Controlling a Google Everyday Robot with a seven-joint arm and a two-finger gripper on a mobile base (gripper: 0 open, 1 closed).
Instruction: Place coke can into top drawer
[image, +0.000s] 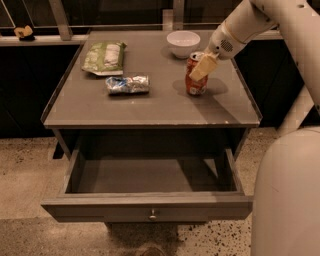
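**Robot arm meets soda can above an open drawer**

A coke can (195, 86) stands upright on the right half of a grey table (150, 107), just in front of a white bowl (183, 43). The robot's gripper (202, 67) reaches down from the upper right on a white arm (245, 24) and overlaps the can's upper part. Whether the gripper is clamped on the can or only sits against it cannot be told from this angle.

Below the tabletop, the top drawer (150, 207) is pulled well out, with its grey floor showing and a small round knob (153, 215) in the middle of its front panel.

A silver-blue can lies on its side on the table to the left of the coke can, well apart from it. A green snack bag (104, 57) lies behind the silver-blue can, near the table's left edge. The robot's pale base (287, 195) fills the lower right corner.
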